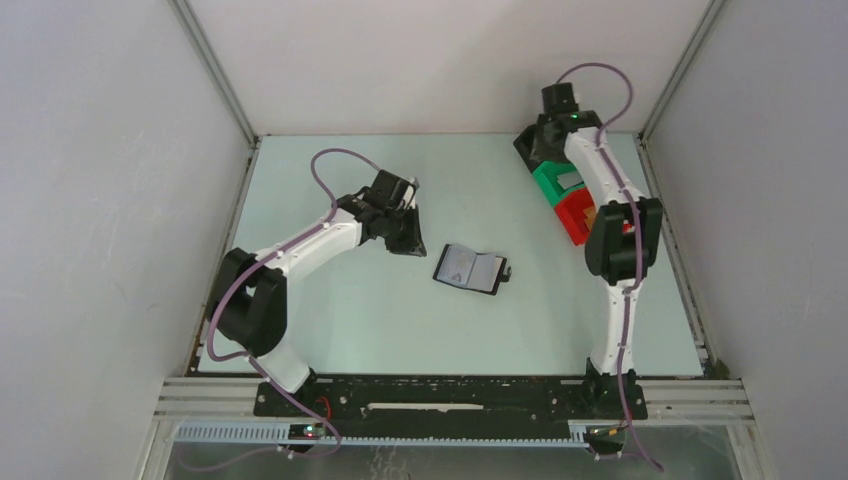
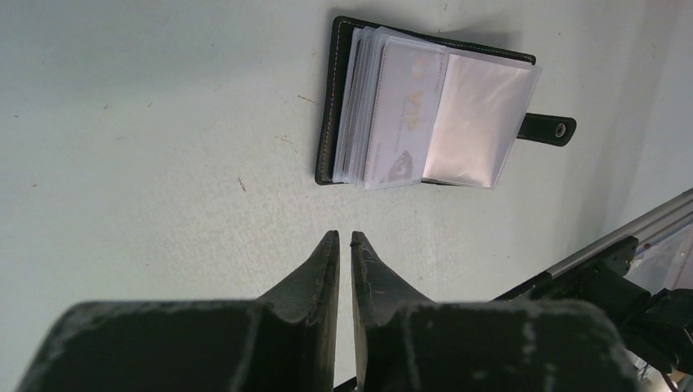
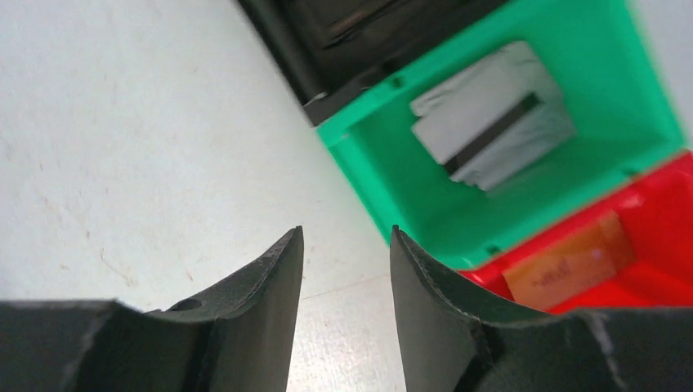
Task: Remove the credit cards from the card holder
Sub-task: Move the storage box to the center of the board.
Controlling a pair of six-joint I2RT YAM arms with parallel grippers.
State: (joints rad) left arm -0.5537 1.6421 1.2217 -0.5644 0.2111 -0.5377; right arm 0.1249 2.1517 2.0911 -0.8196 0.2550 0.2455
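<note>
pale greenish table (image 1: 350,320) with plain white walls round it, and the card holder (image 1: 470,268) lay open and flat about mid-table, touching neither arm. your left gripper (image 2: 345,241) sat just short of it, fingers pinched nearly together with only a sliver between them and nothing held. your right gripper (image 3: 347,237) was way off at the far right by the green bin (image 3: 392,188), jaws parted and empty. a couple of pale credit cards (image 3: 490,114) lay inside that bin, and an orange-tan piece (image 3: 568,265) in the red bin (image 3: 654,204) next door. what i'd worry about: nothing was pinning the holder, so if you tugged a card one-handed the whole wallet would probably slide or lift with it. those clear sleeves (image 2: 478,122) looked floppy too, so you could easily nip sleeve and card together. the left wrist view showed the fanned sleeves, a printed card (image 2: 400,122) in one of them, and the closure tab (image 2: 547,129) sticking out; from the top camera that was just a dark rectangle with greyish insides. only the right wrist view looked properly down into the bins, since your right arm hid part of them from above.
</note>
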